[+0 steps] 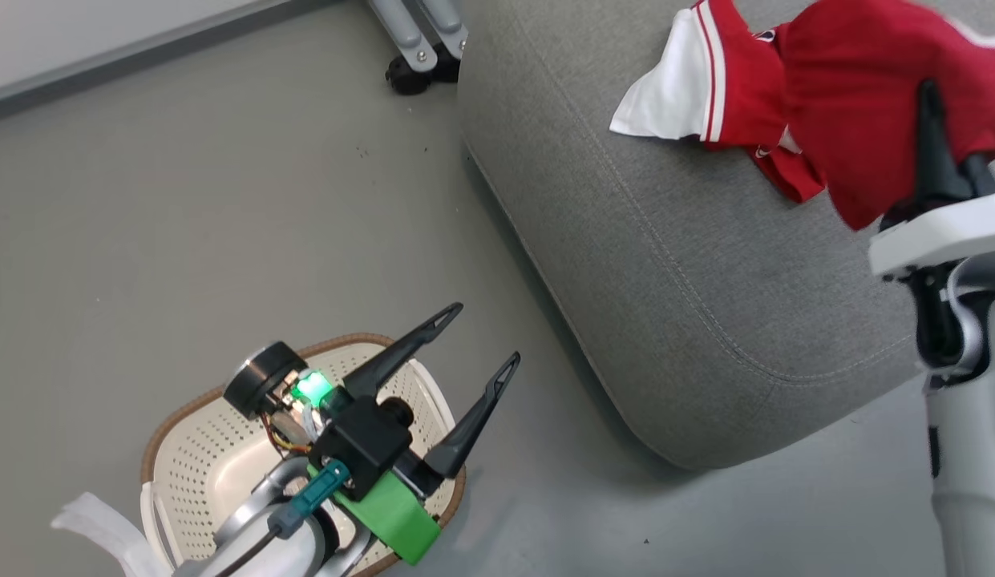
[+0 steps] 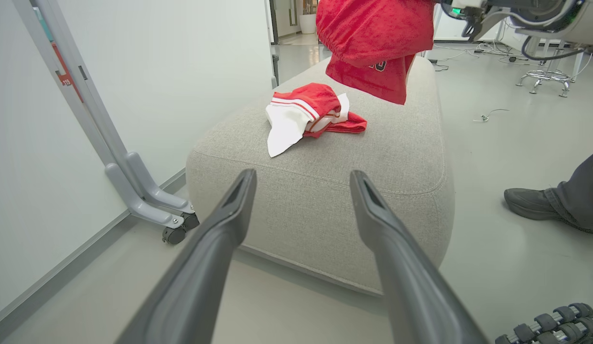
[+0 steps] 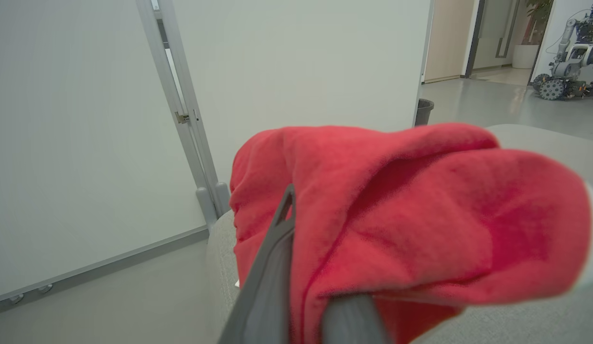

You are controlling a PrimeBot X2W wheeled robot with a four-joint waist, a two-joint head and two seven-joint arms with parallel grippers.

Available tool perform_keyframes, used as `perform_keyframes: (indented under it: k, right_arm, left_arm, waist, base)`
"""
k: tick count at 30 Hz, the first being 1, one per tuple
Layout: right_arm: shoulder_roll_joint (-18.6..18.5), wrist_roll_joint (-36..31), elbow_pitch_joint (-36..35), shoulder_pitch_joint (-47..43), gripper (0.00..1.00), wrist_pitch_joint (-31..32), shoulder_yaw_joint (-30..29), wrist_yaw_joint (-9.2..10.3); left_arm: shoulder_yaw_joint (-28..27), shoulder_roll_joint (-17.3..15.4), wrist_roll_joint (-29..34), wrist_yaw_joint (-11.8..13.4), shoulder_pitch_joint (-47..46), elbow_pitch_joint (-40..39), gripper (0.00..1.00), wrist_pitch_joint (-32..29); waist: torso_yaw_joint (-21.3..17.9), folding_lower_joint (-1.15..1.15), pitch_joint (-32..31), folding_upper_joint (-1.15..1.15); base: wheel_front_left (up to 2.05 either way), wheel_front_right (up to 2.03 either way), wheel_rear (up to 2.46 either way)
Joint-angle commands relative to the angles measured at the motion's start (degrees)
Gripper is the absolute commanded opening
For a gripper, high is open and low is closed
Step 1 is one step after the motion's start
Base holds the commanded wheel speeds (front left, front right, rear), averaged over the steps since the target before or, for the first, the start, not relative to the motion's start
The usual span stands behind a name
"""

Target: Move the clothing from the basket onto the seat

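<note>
Right wrist view: red garment (image 3: 411, 215) draped over the pinched fingers (image 3: 272, 272).

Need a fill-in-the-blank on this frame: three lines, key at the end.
1. The right hand is ___ on the red soft fabric garment.
2. The left hand, seen over the cream perforated plastic basket in the head view, is ___.
3. Lying on the grey upholstered fabric seat: ___ crumpled red-and-white garment.
Missing words: shut; open; one.
</note>
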State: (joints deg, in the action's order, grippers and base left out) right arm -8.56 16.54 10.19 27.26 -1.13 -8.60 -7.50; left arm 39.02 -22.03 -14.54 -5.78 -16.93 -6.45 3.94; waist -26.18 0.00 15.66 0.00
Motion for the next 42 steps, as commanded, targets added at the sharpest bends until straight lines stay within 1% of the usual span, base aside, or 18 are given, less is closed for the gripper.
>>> perform_keyframes:
  k: [1, 6, 10, 15, 19, 22, 23, 24, 25, 30, 34, 37, 42]
  right_arm:
    - [-0.58, -0.08, -0.65, 2.74, 0.00, 0.13, -1.52, 0.02]
    - [-2.03, 0.75, -0.25, 10.71, 0.00, 0.96, -7.03, 0.02]
    - [-3.43, 1.15, 3.20, 17.77, 0.00, 1.72, -11.58, 0.01]
    - [-5.13, 0.38, 11.07, 23.50, 0.00, 1.63, -14.91, 0.02]
    - [-5.82, -0.75, 17.98, 25.03, 0.00, 0.75, -17.13, 0.02]
    - [-5.54, -0.87, 22.52, 25.19, 0.00, -0.06, -18.54, 0.02]
    - [-5.63, -1.05, 23.87, 25.05, 0.21, -0.45, -19.03, 0.02]
    - [-5.81, -1.21, 24.86, 24.94, 0.65, -0.86, -19.24, 0.02]
    - [-5.95, -1.41, 26.00, 24.68, 1.00, -1.40, -19.47, 0.02]
    - [-5.49, -1.31, 28.71, 22.02, 1.00, -4.72, -18.79, 0.02]
    - [-5.06, -0.69, 28.91, 18.95, 1.00, -7.76, -17.38, 0.03]
    - [-4.92, -0.31, 27.49, 15.86, 1.00, -9.66, -16.75, 0.05]
    - [-3.67, 0.55, 23.19, 9.95, 1.00, -10.19, -14.78, 0.05]
  left_arm:
    - [-0.42, -0.84, 0.42, -0.24, -2.13, -0.87, 1.00, -0.33]
    - [-1.01, -2.65, 1.32, -0.74, -6.55, -3.39, 1.00, -0.96]
    - [-1.46, -3.89, 1.85, -1.07, -10.21, -4.28, 1.00, -0.19]
    - [-1.03, -4.32, 2.20, -1.26, -13.76, -4.65, 1.00, 1.19]
    - [-0.50, -4.30, 2.05, -1.39, -15.37, -4.05, 1.00, 2.20]
    - [-0.34, -4.37, 2.05, -1.43, -15.97, -3.36, 1.00, 2.87]
    - [-0.27, -4.40, 2.18, -1.44, -16.11, -3.06, 1.00, 3.13]
    - [-0.19, -4.36, 2.16, -1.44, -16.13, -2.83, 1.00, 3.27]
    - [-0.13, -4.39, 2.14, -1.41, -16.09, -2.47, 1.00, 3.41]
    - [-0.06, -4.38, 1.36, -0.90, -15.05, -0.98, 1.00, 4.15]
    - [-0.02, -4.25, 0.61, -0.25, -13.64, 0.16, 1.00, 4.50]
    - [0.14, -3.92, 0.09, 0.30, -12.55, 0.76, 1.00, 4.94]
    - [0.17, -3.06, -1.44, 1.66, -10.12, 2.34, 1.00, 5.55]
  waist:
    - [4.02, 0.00, 6.72, 0.00]
    - [7.58, 0.00, 14.12, 0.00]
    - [10.39, 0.00, 19.51, 0.00]
    - [13.24, 0.00, 24.22, 0.00]
    - [14.45, 0.00, 25.99, 0.00]
    - [14.73, 0.00, 26.37, 0.00]
    - [14.77, 0.00, 26.40, 0.00]
    - [14.77, 0.00, 26.37, 0.00]
    - [14.69, 0.00, 26.25, 0.00]
    - [13.77, 0.00, 24.21, 0.00]
    - [12.87, 0.00, 21.57, 0.00]
    - [12.34, 0.00, 19.06, 0.00]
    - [11.82, 0.00, 14.91, 0.00]
  base:
    - [0.00, 0.00, 0.00]
    - [0.00, 0.00, 0.00]
    - [0.00, 0.00, 0.00]
    - [0.00, 0.00, 0.00]
    - [0.00, 0.00, 0.00]
    - [0.00, 0.00, 0.00]
    - [0.00, 0.00, 0.00]
    - [0.00, 0.00, 0.00]
    - [0.00, 0.00, 0.00]
    - [0.00, 0.00, 0.00]
    - [0.00, 0.00, 0.00]
    - [0.00, 0.00, 0.00]
    - [0.00, 0.00, 0.00]
